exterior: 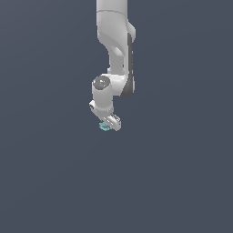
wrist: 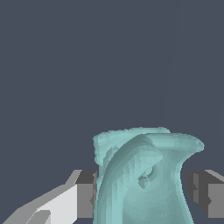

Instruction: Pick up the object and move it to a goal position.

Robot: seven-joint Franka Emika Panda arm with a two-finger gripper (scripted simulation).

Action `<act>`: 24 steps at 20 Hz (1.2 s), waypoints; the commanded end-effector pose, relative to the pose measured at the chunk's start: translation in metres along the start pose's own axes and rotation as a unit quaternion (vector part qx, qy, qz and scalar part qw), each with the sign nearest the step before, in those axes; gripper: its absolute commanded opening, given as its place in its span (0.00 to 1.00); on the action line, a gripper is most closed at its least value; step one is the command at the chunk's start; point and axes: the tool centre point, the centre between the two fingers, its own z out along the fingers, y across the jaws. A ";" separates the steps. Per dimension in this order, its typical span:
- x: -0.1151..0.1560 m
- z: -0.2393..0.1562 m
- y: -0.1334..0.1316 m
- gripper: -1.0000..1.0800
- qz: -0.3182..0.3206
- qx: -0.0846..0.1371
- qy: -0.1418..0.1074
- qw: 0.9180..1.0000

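The white-and-grey jointed robot arm (exterior: 113, 54) hangs from twelve o'clock. Its white two-fingered gripper (exterior: 107, 125) sits near frame centre, jaws closed around the small pale teal-cyan curved plastic-looking object (exterior: 104, 127), which protrudes at the gripper's seven o'clock.

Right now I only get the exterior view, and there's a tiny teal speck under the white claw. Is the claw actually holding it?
Observer: In the wrist view the teal object sits between the two fingers of the gripper. One pad looks pressed against it; on the other side I see a slim gap.
Operator: What shape is it?
Observer: Up close it is a curved, hollowed piece with a flared lip along one edge.
Operator: Is it one smooth piece?
Observer: Not quite; a small notch or hole shows near its middle.
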 end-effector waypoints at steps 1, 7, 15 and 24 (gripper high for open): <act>0.004 -0.004 0.006 0.00 0.001 0.000 0.000 1.000; 0.027 -0.029 0.038 0.00 0.001 0.000 0.000 1.000; 0.075 -0.079 0.101 0.00 0.001 0.000 0.000 1.000; 0.105 -0.107 0.136 0.00 0.001 0.000 0.000 1.000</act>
